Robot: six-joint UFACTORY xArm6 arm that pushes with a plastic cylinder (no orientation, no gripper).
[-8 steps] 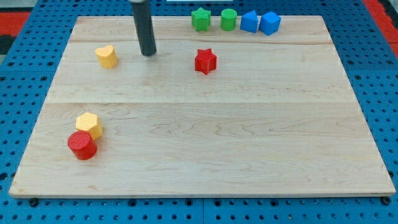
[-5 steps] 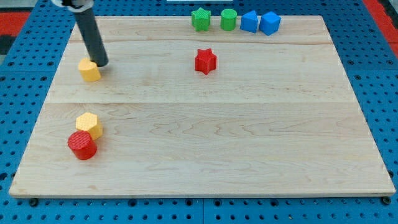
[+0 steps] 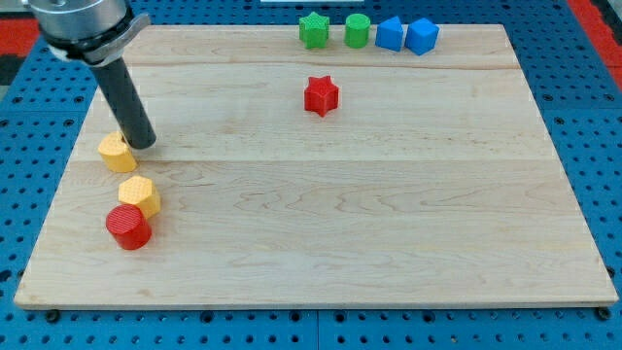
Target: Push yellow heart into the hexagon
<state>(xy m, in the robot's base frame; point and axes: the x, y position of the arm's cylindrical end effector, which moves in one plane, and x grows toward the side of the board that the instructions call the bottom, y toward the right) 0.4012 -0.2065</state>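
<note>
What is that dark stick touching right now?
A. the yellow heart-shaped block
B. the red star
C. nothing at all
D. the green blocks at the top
A: my tip sits against the upper right side of the yellow heart, just above the yellow hexagon.

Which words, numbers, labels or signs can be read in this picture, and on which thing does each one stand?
None: no readable text on the wooden board, the yellow heart, the yellow hexagon, the other blocks, or the rod above my tip.
</note>
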